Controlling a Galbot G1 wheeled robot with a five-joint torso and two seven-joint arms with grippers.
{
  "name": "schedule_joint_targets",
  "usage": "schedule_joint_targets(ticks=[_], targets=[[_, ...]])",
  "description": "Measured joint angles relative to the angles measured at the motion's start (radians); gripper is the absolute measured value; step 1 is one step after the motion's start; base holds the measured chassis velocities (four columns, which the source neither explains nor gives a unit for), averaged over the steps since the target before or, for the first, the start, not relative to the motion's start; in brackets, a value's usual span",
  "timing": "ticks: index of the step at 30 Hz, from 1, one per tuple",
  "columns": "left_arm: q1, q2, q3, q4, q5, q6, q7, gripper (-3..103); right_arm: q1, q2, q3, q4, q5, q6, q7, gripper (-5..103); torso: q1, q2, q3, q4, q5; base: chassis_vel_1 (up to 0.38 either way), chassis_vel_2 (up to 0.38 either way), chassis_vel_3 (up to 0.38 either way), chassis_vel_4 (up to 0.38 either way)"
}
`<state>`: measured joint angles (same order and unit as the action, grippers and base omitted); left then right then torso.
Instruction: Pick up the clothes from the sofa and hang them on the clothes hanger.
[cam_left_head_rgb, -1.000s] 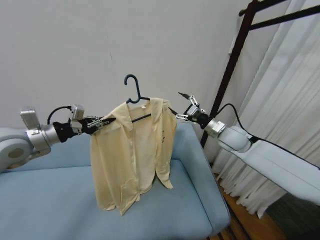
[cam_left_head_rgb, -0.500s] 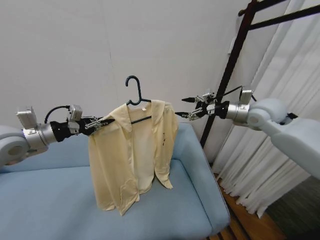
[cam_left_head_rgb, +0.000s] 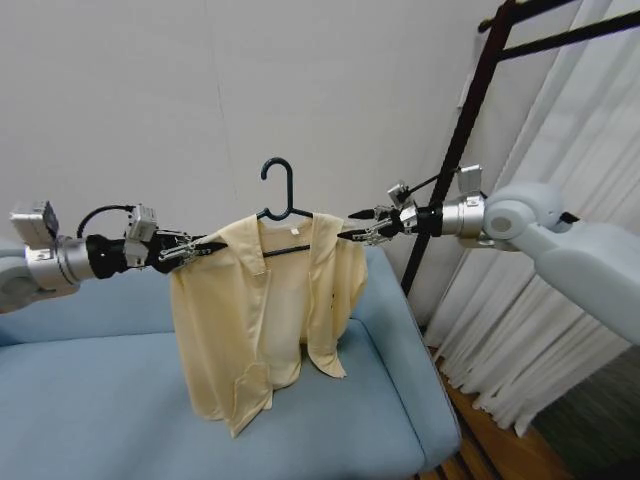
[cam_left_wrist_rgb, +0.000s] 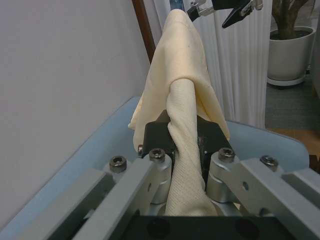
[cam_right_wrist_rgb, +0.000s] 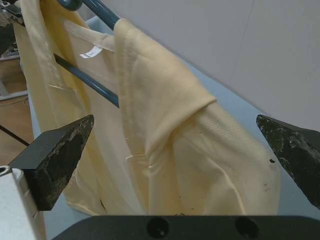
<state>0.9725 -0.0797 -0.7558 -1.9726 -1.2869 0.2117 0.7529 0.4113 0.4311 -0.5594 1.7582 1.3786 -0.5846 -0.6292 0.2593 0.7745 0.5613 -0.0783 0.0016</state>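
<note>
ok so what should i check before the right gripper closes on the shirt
1. Left gripper shut on one shoulder of the shirt: ok.
2. Right gripper open and lined up on the other shoulder: ok.
3. Shirt seated on the hanger, a shoulder over each end: ok.
4. Hook upright and free above the collar: ok.
5. Hem clear of the sofa: cannot tell.
6. Hook on the rack: not ok, the rack stands off to the robot's right.
</note>
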Motion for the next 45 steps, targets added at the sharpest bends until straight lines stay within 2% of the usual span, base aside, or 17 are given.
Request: schedule_joint_targets(ticks=[8, 12, 14, 18, 20, 24, 26, 29, 30, 33, 38, 44, 45], targets=[[-0.004, -0.002, 0.0, -0.011, -0.002, 0.003, 0.008, 8, 0.11, 0.003, -0.096, -0.033, -0.006, -0.003, -0.003, 101, 0.0, 0.0, 0.0, 0.0005, -0.0004, 0.0, 0.0, 0.0, 0.0], [-0.011, -0.003, 0.0, -0.014, -0.006, 0.003, 0.009, 8, 0.179, 0.012, -0.188, -0.039, -0.035, -0.003, -0.04, 85, 0.0, 0.0, 0.0, 0.0004, -0.0003, 0.0, 0.0, 0.0, 0.0], [-0.013, -0.003, -0.001, -0.015, -0.008, 0.004, 0.01, 8, 0.191, 0.017, -0.205, -0.045, -0.045, -0.003, -0.054, 85, 0.0, 0.0, 0.0, 0.0004, -0.0003, 0.0, 0.0, 0.0, 0.0], [-0.014, -0.007, -0.001, -0.018, -0.01, 0.004, 0.013, 8, 0.253, 0.048, -0.272, -0.081, -0.056, -0.001, -0.094, 64, 0.0, 0.0, 0.0, 0.0005, -0.0003, 0.0, 0.0, 0.0, 0.0], [-0.013, -0.008, -0.001, -0.018, -0.01, 0.004, 0.013, 8, 0.265, 0.054, -0.284, -0.088, -0.055, 0.001, -0.1, 64, 0.0, 0.0, 0.0, 0.0005, -0.0004, 0.0, 0.0, 0.0, 0.0], [-0.007, -0.013, -0.001, -0.019, -0.01, 0.004, 0.015, 8, 0.284, 0.071, -0.305, -0.105, -0.054, 0.005, -0.125, 42, 0.0, 0.0, 0.0, 0.0005, -0.0004, 0.0, 0.0, 0.0, 0.0], [-0.006, -0.013, 0.0, -0.016, -0.01, 0.004, 0.016, 8, 0.284, 0.073, -0.307, -0.108, -0.054, 0.006, -0.134, 42, 0.0, 0.0, 0.0, 0.0005, -0.0003, 0.0, 0.0, 0.0, 0.0], [-0.004, -0.011, 0.0, -0.005, -0.008, 0.002, 0.016, 8, 0.284, 0.074, -0.316, -0.11, -0.057, 0.019, -0.172, 26, 0.0, 0.0, 0.0, 0.0003, -0.0002, 0.0, 0.0, 0.0, 0.0], [-0.004, -0.011, 0.0, -0.005, -0.008, 0.002, 0.016, 8, 0.284, 0.074, -0.316, -0.11, -0.057, 0.019, -0.172, 26, 0.0, 0.0, 0.0, 0.0003, -0.0002, 0.0, 0.0, 0.0, 0.0], [-0.003, -0.011, 0.001, 0.002, -0.007, 0.0, 0.015, 8, 0.283, 0.082, -0.316, -0.11, -0.057, 0.025, -0.186, 16, 0.0, 0.0, 0.0, 0.0003, -0.0001, 0.0, 0.0, 0.0, 0.0], [0.005, -0.014, 0.001, 0.006, -0.006, -0.014, 0.015, 8, 0.282, 0.104, -0.308, -0.108, -0.045, 0.027, -0.184, 11, 0.0, 0.0, 0.0, 0.0004, -0.0003, 0.0, 0.0, 0.0, 0.0], [0.012, -0.028, 0.002, 0.007, 0.001, -0.018, -0.005, 6, 0.283, 0.124, -0.301, -0.108, -0.03, 0.04, -0.182, 11, 0.0, 0.0, 0.0, 0.0003, -0.0004, 0.0, 0.0, 0.0, 0.0], [0.012, -0.03, 0.002, 0.008, 0.003, -0.018, -0.013, 11, 0.285, 0.128, -0.3, -0.107, -0.026, 0.043, -0.183, 11, 0.0, 0.0, 0.0, 0.0004, -0.0002, 0.0, 0.0, 0.0, 0.0]])
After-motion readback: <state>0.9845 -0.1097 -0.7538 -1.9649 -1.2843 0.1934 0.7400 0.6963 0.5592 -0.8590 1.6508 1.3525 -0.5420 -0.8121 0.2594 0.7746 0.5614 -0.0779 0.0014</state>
